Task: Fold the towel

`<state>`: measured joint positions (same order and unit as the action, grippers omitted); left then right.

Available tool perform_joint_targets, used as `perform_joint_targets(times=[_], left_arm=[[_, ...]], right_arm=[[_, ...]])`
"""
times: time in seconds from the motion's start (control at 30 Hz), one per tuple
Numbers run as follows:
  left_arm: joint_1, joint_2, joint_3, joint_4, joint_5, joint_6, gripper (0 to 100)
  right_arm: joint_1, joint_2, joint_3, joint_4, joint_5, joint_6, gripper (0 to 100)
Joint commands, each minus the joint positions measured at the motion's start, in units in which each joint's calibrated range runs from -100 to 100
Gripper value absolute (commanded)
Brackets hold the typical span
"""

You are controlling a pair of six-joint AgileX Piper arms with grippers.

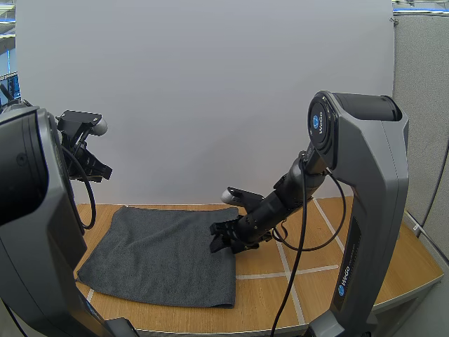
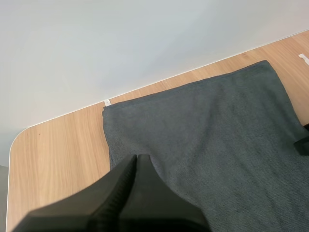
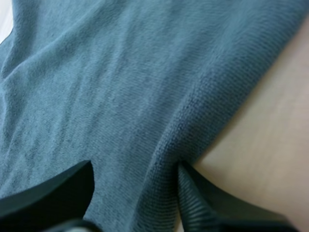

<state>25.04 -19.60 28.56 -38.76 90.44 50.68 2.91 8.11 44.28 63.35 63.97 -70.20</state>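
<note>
A grey towel (image 1: 165, 253) lies spread flat on the wooden bench (image 1: 295, 277). At its right edge the right gripper (image 1: 223, 239) sits low, fingers (image 3: 212, 205) spread astride the hem. Farther back, the left gripper (image 2: 136, 157) hangs above the towel's left side, fingers pressed together.

the towel (image 1: 165, 256) is dark grey cloth, matt, with a fine nubby nap that runs in small rows up close. the table (image 1: 309, 253) is pale wood, smooth with a soft sheen, crossed on the right by pale tape lines (image 1: 309, 271). the fingers (image 3: 212, 203) of the right gripper (image 3: 136, 166) are matt black, ribbed on the inner faces; the left gripper (image 2: 136, 157) is the same dull black.
</note>
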Motion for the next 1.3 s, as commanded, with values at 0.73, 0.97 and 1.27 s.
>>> perform_joint_targets(times=[0.73,0.97,1.27], left_arm=[[0.03,-0.2,0.1,-0.2,0.6,-0.4,0],[0.03,-0.2,0.1,-0.2,0.6,-0.4,0],[0.03,-0.2,0.1,-0.2,0.6,-0.4,0]], right_arm=[[-6.5,-5.5,0.9,-12.7,0.1,0.8,0],[-12.0,-6.9,0.9,-17.0,1.4,0.8,0],[-17.4,-6.9,0.9,-19.1,1.7,-2.5,0]])
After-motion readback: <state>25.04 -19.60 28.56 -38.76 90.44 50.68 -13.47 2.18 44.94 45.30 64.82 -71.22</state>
